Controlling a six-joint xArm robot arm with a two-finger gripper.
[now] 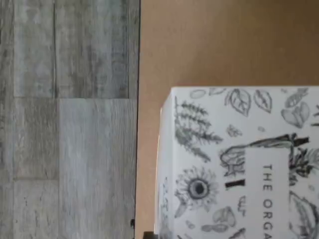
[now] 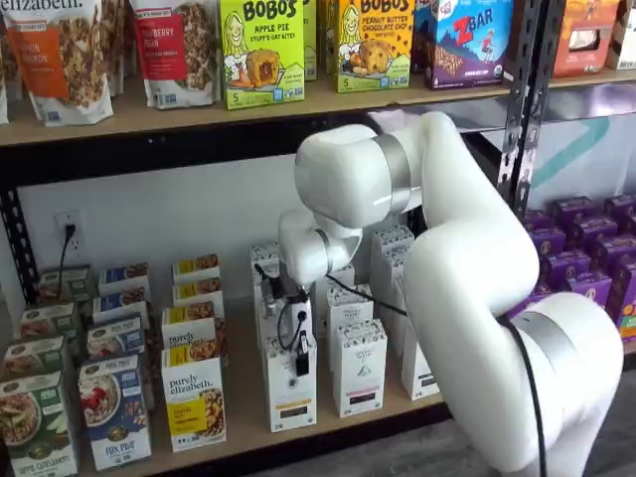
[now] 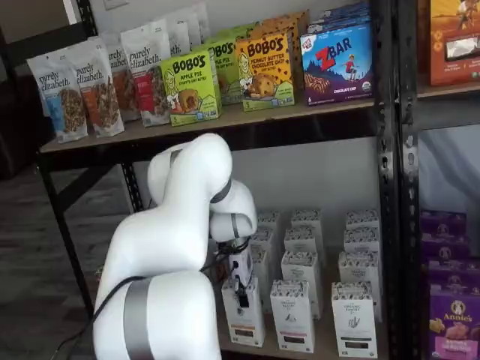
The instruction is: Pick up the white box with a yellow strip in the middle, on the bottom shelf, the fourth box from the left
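Observation:
The white box (image 2: 291,390) stands at the front edge of the bottom shelf (image 2: 243,422), at the left end of a row of like white cartons; it also shows in a shelf view (image 3: 242,319). The gripper (image 2: 300,350) hangs right over this box's top, and one black finger lies down its front face. It shows the same way in a shelf view (image 3: 241,285). No gap between the fingers shows. The wrist view looks down on the box's patterned top (image 1: 234,164), with tan shelf board (image 1: 209,40) beside it.
Several like white cartons (image 2: 358,366) stand right of and behind the box. "purely elizabeth" boxes (image 2: 194,402) stand close on its left. Purple boxes (image 2: 586,268) fill the bay beyond a black upright (image 2: 522,99). The upper shelf with Bobo's boxes (image 2: 261,50) is overhead. Grey floor (image 1: 70,119) lies below.

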